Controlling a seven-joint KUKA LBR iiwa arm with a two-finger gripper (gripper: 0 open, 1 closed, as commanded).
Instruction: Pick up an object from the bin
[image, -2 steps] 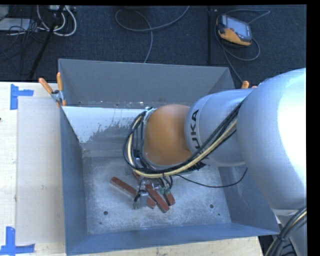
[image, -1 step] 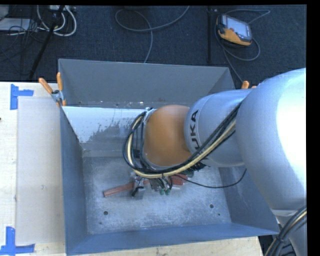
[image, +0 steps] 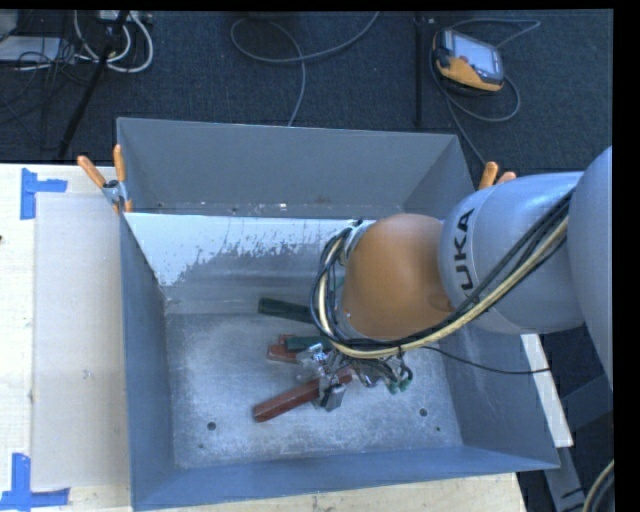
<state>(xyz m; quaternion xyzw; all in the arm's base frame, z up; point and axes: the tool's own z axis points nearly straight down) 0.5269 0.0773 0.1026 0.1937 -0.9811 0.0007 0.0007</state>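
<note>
In the bin (image: 210, 385), items lie grouped mid-floor. Nearest the front wall: long stick (image: 283, 404), lying slantwise, right end at the gripper (image: 330, 392). Behind it, left of the gripper: short piece (image: 283, 350). Farthest back, towards the rear wall: flat strip (image: 283, 308). Over the right half: arm (image: 520, 270), entering from the right.

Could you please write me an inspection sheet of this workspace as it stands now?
Surface: grey metal bin, floor scuffed and speckled.
Job's things: long reddish-brown bar mid-floor, right end under the gripper; shorter reddish-brown piece behind it; dark green strip nearer the back wall.
Clutter: orange-handled clamps at the bin's rim, blue brackets on the table at left.
Grippers: gripper low over the bar's right end; grasp unclear.
Cables: yellow, white and black cables loop round the orange wrist cover.
Surroundings: dark floor, loose cables, orange-and-black handheld device beyond the bin.
</note>
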